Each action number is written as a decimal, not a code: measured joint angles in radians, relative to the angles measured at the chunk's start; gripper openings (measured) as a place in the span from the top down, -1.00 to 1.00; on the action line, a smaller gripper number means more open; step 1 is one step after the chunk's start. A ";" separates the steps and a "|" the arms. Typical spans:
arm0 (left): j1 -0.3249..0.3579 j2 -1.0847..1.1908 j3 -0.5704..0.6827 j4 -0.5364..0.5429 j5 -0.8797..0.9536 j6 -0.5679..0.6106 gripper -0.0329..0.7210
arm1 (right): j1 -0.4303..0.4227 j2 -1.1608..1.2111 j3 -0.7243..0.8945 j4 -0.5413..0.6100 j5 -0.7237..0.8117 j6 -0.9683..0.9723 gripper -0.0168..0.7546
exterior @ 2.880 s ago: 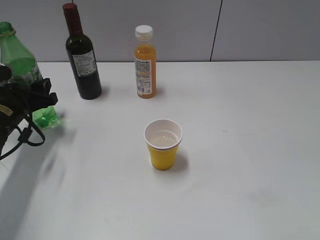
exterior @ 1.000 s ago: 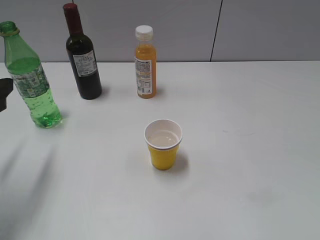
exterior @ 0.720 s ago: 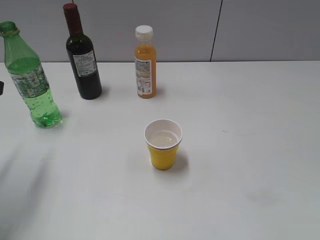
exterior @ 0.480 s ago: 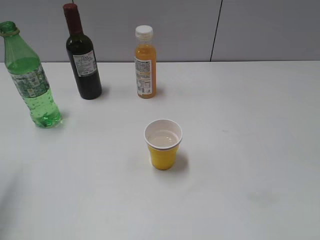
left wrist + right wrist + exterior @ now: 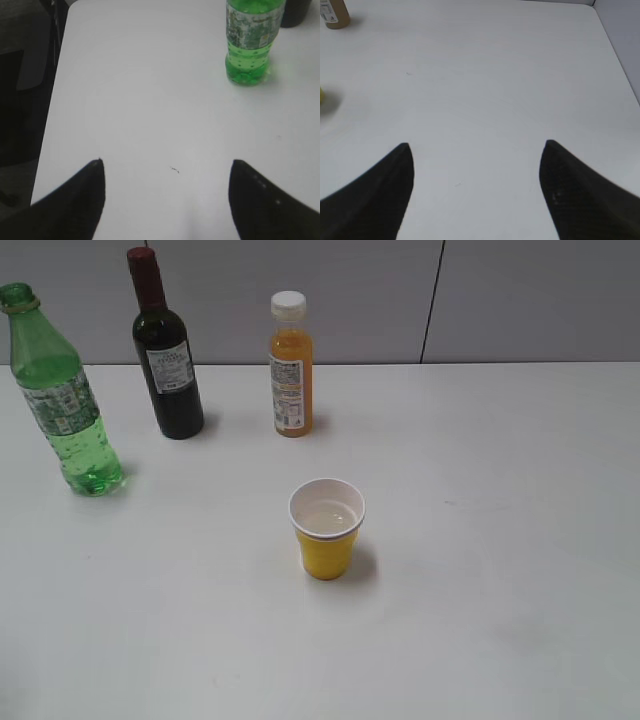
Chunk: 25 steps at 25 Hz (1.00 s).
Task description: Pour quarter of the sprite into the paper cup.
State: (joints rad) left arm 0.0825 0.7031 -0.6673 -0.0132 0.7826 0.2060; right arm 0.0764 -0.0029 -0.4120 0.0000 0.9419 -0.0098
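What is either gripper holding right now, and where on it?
Nothing. The left gripper and right gripper are open over bare table; the sprite stands free.

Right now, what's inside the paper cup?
The paper cup holds a shallow layer of clear liquid over its white bottom. How deep it goes can't be judged; the near wall hides part of the inside.

The exterior camera looked down at a slant across the table (image 5: 500, 540) toward the far wall, taking in all three bottles and the cup (image 5: 326, 528). The left wrist camera faced down over the table's left edge, sharing the sprite (image 5: 250, 40) with it. The right wrist camera looked over the right side, catching only the juice bottle's (image 5: 332, 12) base at its corner and a sliver of the cup at its left edge.
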 joint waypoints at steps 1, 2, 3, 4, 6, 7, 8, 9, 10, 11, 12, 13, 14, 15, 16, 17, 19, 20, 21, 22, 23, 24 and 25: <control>0.000 -0.025 0.007 0.000 0.017 -0.007 -0.64 | 0.000 0.000 0.000 0.000 0.000 0.000 -0.58; 0.000 -0.055 0.019 0.000 0.034 -0.017 -0.64 | 0.000 0.000 0.000 0.000 0.000 0.000 -0.58; 0.000 -0.085 0.032 0.000 0.049 -0.022 -0.64 | 0.000 0.000 0.000 0.000 0.000 0.000 -0.58; 0.000 -0.114 0.049 0.000 0.069 -0.029 -0.64 | 0.000 0.000 0.000 0.000 0.000 0.000 -0.58; 0.000 -0.159 0.078 0.000 0.107 -0.037 -0.64 | 0.000 0.000 0.000 0.000 0.000 0.000 -0.58; 0.000 -0.188 0.090 -0.001 0.127 -0.044 -0.64 | 0.000 0.000 0.000 0.000 0.000 0.000 -0.58; 0.000 -0.208 0.094 -0.003 0.139 -0.051 -0.64 | 0.000 0.000 0.000 0.000 0.000 0.000 -0.58; 0.000 -0.231 0.097 -0.008 0.149 -0.059 -0.64 | 0.000 0.000 0.000 0.000 0.000 0.000 -0.58; 0.000 -0.253 0.099 -0.016 0.158 -0.062 -0.64 | 0.000 0.000 0.000 0.000 0.000 0.000 -0.58; 0.000 -0.274 0.100 -0.023 0.170 -0.066 -0.64 | 0.000 0.000 0.000 0.000 0.000 0.000 -0.58; 0.000 -0.291 0.101 -0.033 0.177 -0.067 -0.64 | 0.000 0.000 0.000 0.000 0.000 0.000 -0.58; 0.000 -0.310 0.105 -0.039 0.183 -0.068 -0.64 | 0.000 0.000 0.000 0.000 0.000 0.000 -0.58; 0.000 -0.330 0.110 -0.049 0.188 -0.068 -0.64 | 0.000 0.000 0.000 0.000 0.000 0.000 -0.58; -0.002 -0.345 0.120 -0.055 0.198 -0.068 -0.64 | 0.000 0.000 0.000 0.000 0.000 0.000 -0.58; -0.005 -0.361 0.127 -0.059 0.211 -0.069 -0.64 | 0.000 0.000 0.000 0.000 0.000 0.000 -0.58; -0.007 -0.377 0.135 -0.062 0.228 -0.069 -0.64 | 0.000 0.000 0.000 0.000 0.000 0.000 -0.58; -0.016 -0.412 0.140 -0.069 0.240 -0.070 -0.64 | 0.000 0.000 0.000 0.000 0.000 0.000 -0.58; -0.022 -0.431 0.140 -0.072 0.241 -0.071 -0.64 | 0.000 0.000 0.000 0.000 0.000 0.000 -0.58; -0.029 -0.449 0.140 -0.074 0.242 -0.072 -0.64 | 0.000 0.000 0.000 0.000 0.000 0.000 -0.58; -0.040 -0.465 0.140 -0.074 0.242 -0.072 -0.64 | 0.000 0.000 0.000 0.000 0.000 0.000 -0.58; -0.049 -0.483 0.140 -0.075 0.243 -0.072 -0.64 | 0.000 0.000 0.000 0.000 0.000 0.000 -0.58; -0.060 -0.500 0.140 -0.077 0.244 -0.072 -0.64 | 0.000 0.000 0.000 0.000 0.001 0.000 -0.58; -0.067 -0.514 0.140 -0.076 0.245 -0.072 -0.64 | 0.000 0.000 0.000 0.000 0.001 0.000 -0.58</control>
State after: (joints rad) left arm 0.0151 0.1893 -0.5269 -0.0897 1.0280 0.1335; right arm 0.0764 -0.0029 -0.4120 0.0000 0.9428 -0.0098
